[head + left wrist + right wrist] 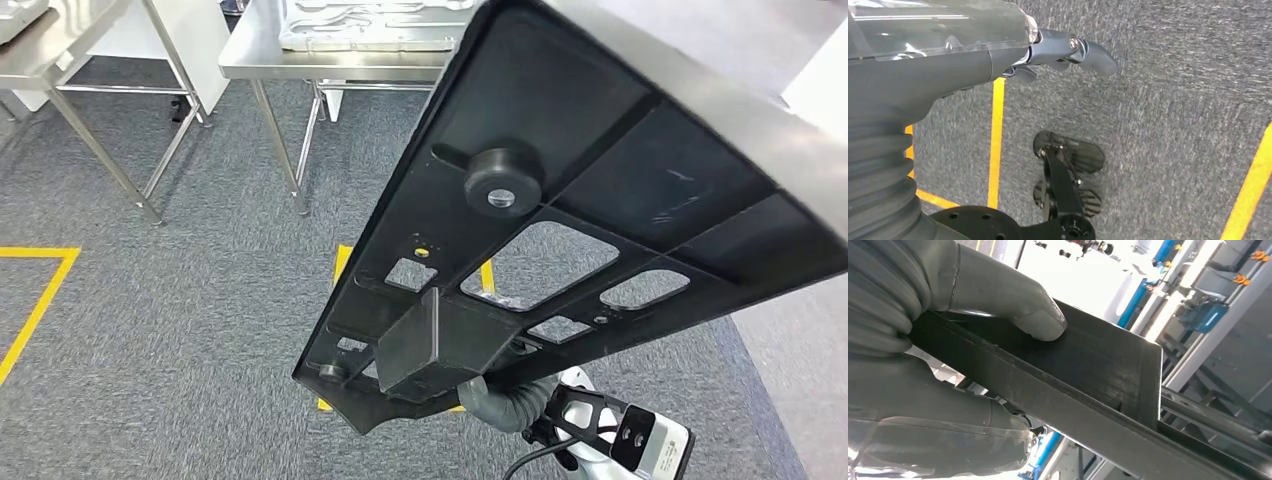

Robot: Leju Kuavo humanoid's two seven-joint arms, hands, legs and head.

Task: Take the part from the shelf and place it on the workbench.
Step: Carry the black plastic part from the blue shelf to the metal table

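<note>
Right hand (943, 365) grips near end of black part (560, 210), stiff, broad, likely tip-heavy (one-end hold, leverage risk); left hand (1048, 52) holds nothing, fingers loosely apart.

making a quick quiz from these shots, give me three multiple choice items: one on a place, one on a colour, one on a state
1. Where is the black part?
A. lying on the steel table
B. held up in the air over the carpet
C. lying on the floor

2. What colour are the floor lines?
A. yellow
B. red
C. white

3. What is the left robot hand doing?
A. gripping the part
B. holding a cable
C. holding nothing, hanging over the carpet

Answers: 1 B, the right robot hand grips the part's edge and it is raised above the grey carpet, short of the steel table. 2 A, the tape lines are yellow. 3 C, its fingers have only carpet beneath them.
</note>
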